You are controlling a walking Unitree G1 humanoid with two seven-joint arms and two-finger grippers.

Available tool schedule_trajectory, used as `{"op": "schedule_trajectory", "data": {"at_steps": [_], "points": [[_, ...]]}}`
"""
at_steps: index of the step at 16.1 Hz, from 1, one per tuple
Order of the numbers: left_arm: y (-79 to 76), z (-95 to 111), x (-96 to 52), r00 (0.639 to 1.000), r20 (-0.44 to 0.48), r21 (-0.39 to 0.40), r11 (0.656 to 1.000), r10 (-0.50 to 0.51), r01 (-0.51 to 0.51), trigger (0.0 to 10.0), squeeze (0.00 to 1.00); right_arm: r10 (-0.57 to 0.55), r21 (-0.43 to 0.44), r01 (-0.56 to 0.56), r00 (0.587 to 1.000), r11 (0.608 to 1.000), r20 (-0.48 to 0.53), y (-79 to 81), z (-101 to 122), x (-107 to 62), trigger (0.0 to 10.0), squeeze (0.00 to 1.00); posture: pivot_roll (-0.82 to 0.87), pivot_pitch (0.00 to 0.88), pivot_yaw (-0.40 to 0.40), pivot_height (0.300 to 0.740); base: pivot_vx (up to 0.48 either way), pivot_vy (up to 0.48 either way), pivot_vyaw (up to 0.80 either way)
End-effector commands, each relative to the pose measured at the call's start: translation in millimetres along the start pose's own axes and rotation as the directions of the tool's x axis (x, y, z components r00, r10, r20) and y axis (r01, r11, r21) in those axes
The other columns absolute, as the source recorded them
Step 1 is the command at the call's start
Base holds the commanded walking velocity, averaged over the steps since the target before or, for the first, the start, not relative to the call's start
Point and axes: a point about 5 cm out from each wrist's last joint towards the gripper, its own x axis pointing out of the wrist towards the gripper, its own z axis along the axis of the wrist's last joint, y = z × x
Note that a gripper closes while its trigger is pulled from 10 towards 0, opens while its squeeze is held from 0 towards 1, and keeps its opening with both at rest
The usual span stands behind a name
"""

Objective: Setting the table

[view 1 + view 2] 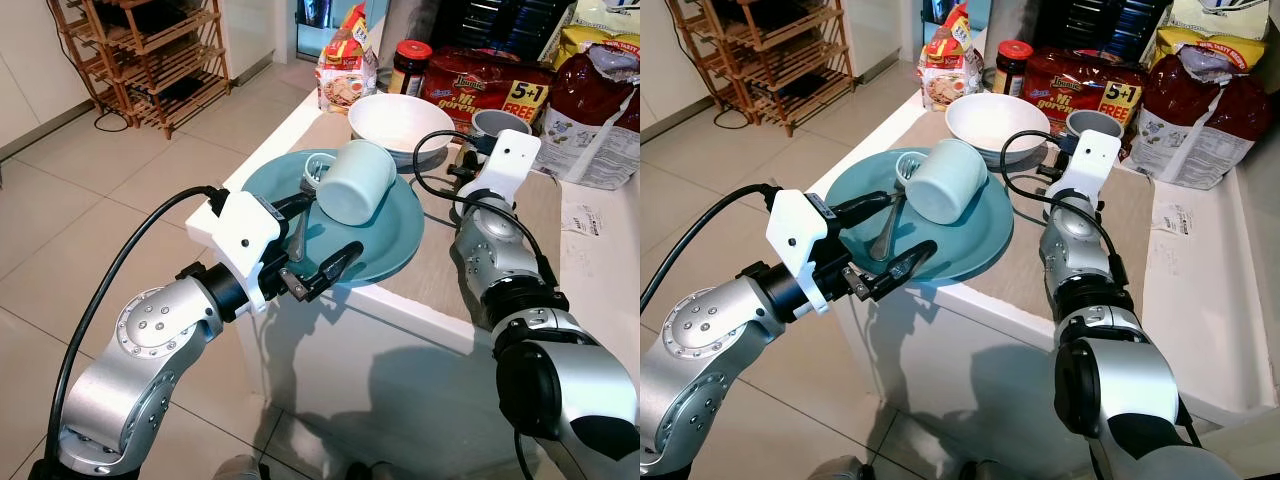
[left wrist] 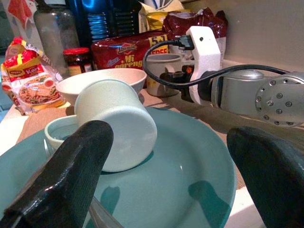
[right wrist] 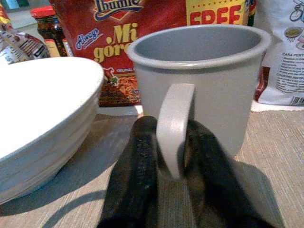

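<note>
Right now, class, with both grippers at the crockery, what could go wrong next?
1. The teal plate juts over the table's edge, and a cup lies tipped on it with a fork; if the open left gripper lifts it unevenly, they may slide off.
2. The right gripper pinches only the grey mug's handle, close beside the white bowl; the mug may swing and knock it.

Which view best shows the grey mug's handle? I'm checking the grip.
The right wrist view: the right gripper has its fingers closed on the grey mug handle, close up. The eye views show just the mug's rim behind the arm.
</note>
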Motion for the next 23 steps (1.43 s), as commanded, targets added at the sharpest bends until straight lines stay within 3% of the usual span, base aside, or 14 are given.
{"op": "schedule_trajectory", "data": {"at_steps": [1, 9, 11, 13, 16, 23], "points": [[-5.1, 2.6, 1.2, 0.999, 0.007, 0.006, 0.999, -0.039, 0.039, 10.0, 0.00, -0.012, 0.004, 0.012, 1.000, 1.000, 0.015, -4.7, 0.0, -0.9, 0.0, 0.00, 0.20, 0.017, -0.048, 0.740, 0.000, 0.000, 0.00], [-2.8, -0.5, 1.5, 1.000, 0.005, 0.008, 1.000, -0.003, 0.003, 10.0, 0.00, -0.029, 0.019, 0.028, 0.998, 0.999, 0.052, -5.9, 5.7, -1.6, 0.0, 0.00, 0.19, 0.022, -0.063, 0.740, 0.000, 0.000, 0.00], [15.4, -8.0, 2.5, 0.989, -0.036, 0.047, 0.989, 0.142, -0.141, 10.0, 0.00, -0.009, -0.031, 0.014, 0.985, 0.999, 0.174, -1.9, 21.1, -8.7, 0.0, 0.00, 0.17, 0.023, -0.051, 0.740, 0.000, 0.000, 0.00], [23.5, -8.3, 4.9, 0.978, -0.027, 0.054, 0.978, 0.206, -0.204, 10.0, 0.00, 0.042, -0.059, -0.030, 0.976, 0.998, 0.216, -2.0, 25.8, -14.8, 0.0, 0.00, 0.16, 0.026, -0.046, 0.740, 0.000, 0.000, 0.00], [30.3, -9.8, 8.8, 0.959, -0.010, 0.051, 0.958, 0.283, -0.282, 10.0, 0.00, 0.105, -0.118, -0.073, 0.949, 0.990, 0.298, -5.9, 37.0, -39.0, 0.0, 0.00, 0.12, 0.035, -0.037, 0.740, 0.000, 0.000, 0.00], [29.0, -8.6, 7.8, 0.928, 0.026, -0.005, 0.929, 0.371, -0.371, 10.0, 0.00, 0.178, -0.142, -0.139, 0.930, 0.980, 0.322, -4.1, 46.1, -100.8, 0.0, 0.00, 0.13, 0.060, -0.027, 0.740, 0.000, 0.000, 0.00]]}}
